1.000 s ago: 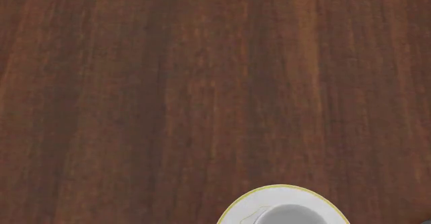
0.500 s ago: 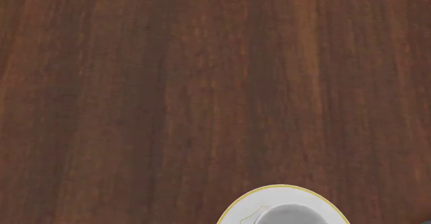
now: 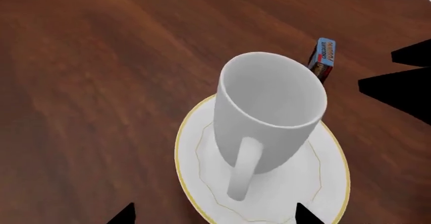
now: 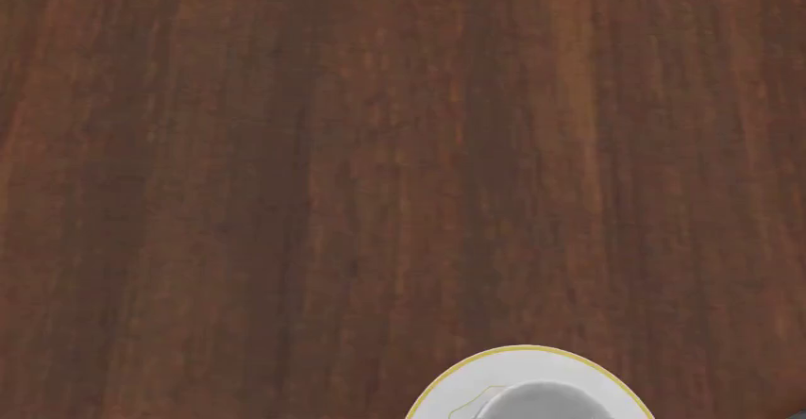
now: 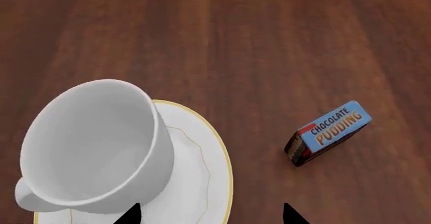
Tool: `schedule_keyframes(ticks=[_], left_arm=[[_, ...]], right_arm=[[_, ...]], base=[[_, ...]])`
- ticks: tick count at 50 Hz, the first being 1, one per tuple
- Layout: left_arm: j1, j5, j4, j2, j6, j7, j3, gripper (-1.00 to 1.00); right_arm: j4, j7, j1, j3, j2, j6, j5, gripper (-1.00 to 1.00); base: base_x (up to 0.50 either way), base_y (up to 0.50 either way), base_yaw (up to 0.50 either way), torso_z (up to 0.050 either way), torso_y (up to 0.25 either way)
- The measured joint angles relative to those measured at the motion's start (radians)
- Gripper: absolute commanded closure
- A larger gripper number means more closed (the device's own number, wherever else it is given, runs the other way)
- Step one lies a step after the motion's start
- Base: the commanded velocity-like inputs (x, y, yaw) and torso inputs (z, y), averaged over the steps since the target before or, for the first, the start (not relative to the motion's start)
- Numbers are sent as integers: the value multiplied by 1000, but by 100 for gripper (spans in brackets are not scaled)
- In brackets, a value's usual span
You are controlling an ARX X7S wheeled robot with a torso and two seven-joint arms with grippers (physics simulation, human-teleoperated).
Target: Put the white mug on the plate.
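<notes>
The white mug (image 3: 269,103) stands upright on the plate (image 3: 323,178), a round white plate with a thin gold rim. Its handle (image 3: 243,168) points toward my left gripper (image 3: 215,216), which is open, its two dark fingertips spread wide just short of the plate and touching nothing. My right gripper (image 5: 212,216) is open too, beside the mug (image 5: 94,138) and over the plate's edge (image 5: 202,168), with nothing between its fingers. In the head view only the far part of the plate (image 4: 529,362) and the mug's rim (image 4: 545,402) show at the bottom edge.
A small blue and brown chocolate pudding box (image 5: 328,131) lies on the dark wooden table (image 4: 377,155), a short way from the plate. The same box (image 3: 322,57) shows behind the mug in the left wrist view, next to black arm parts (image 3: 397,77).
</notes>
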Motion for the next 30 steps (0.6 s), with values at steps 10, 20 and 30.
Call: schedule_keyframes(ticks=[10,20,30], left_arm=[[72,57,22,-66,88,-57,9,-100],[16,66,55,-164,190,-232,149,-100],[-347,-4,68,-230,366,-608,618,-100]], right_arm=[[0,33,0,-35,43,-22,12,-100],[0,33,0,-33,54,-27,24,-100],[0,-1,0,-13,32,-15,25,-100]], base=[[0,0,0,0,0],[0,0,0,0,0],[0,0,0,0,0]])
